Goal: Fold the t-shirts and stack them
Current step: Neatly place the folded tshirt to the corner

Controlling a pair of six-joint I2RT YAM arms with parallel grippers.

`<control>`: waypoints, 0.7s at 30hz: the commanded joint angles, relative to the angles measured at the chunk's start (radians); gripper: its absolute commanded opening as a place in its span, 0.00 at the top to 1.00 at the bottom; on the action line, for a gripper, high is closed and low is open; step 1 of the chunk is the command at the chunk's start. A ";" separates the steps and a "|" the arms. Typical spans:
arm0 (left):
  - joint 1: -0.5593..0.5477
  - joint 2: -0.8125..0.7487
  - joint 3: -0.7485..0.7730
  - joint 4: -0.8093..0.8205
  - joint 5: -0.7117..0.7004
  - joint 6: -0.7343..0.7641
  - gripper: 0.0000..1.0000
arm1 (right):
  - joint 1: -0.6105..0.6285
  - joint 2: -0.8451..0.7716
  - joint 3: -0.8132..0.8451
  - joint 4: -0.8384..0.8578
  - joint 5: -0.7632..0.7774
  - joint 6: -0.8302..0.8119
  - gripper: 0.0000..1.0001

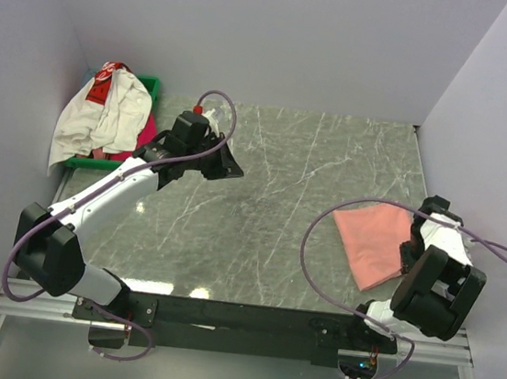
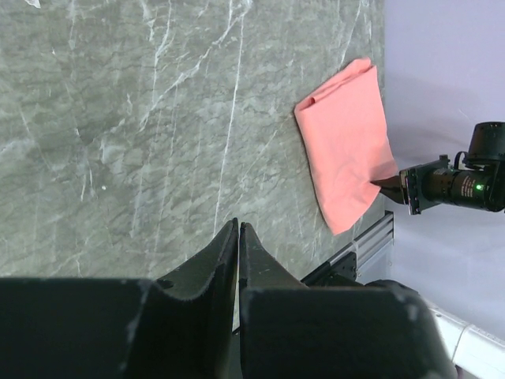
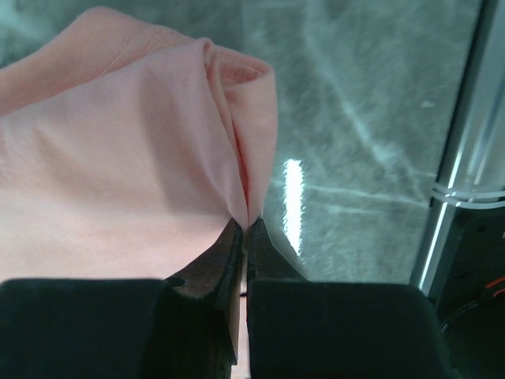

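A folded salmon-pink t-shirt (image 1: 369, 239) lies on the marble table at the right. My right gripper (image 1: 409, 252) is shut on its near right edge; in the right wrist view the cloth (image 3: 118, 158) bunches into a fold right at the closed fingertips (image 3: 246, 223). The left wrist view shows the same shirt (image 2: 347, 142) lying flat. My left gripper (image 1: 230, 164) hangs over the table's left centre, shut with nothing in it (image 2: 238, 229). At the far left, a white t-shirt with a red patch (image 1: 105, 114) lies heaped over a magenta one (image 1: 147, 132).
The white and magenta shirts sit in a green tray (image 1: 152, 85) in the far left corner, against the wall. Walls close the table on the left, back and right. A metal rail (image 1: 247, 316) with the arm bases runs along the near edge.
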 commanded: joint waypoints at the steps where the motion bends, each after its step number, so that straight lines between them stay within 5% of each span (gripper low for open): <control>1: -0.002 -0.002 0.028 0.034 0.029 0.025 0.90 | -0.053 -0.049 -0.011 -0.007 0.057 -0.037 1.00; 10: -0.011 0.015 0.051 0.028 0.032 0.026 0.90 | -0.198 -0.111 -0.103 0.034 0.042 -0.091 1.00; 19: -0.014 -0.002 0.029 0.028 0.035 0.027 0.90 | -0.210 -0.245 -0.144 0.008 0.013 -0.057 1.00; 21: -0.014 -0.005 0.020 0.036 0.040 0.024 0.90 | -0.210 -0.250 -0.143 0.005 0.014 -0.057 0.91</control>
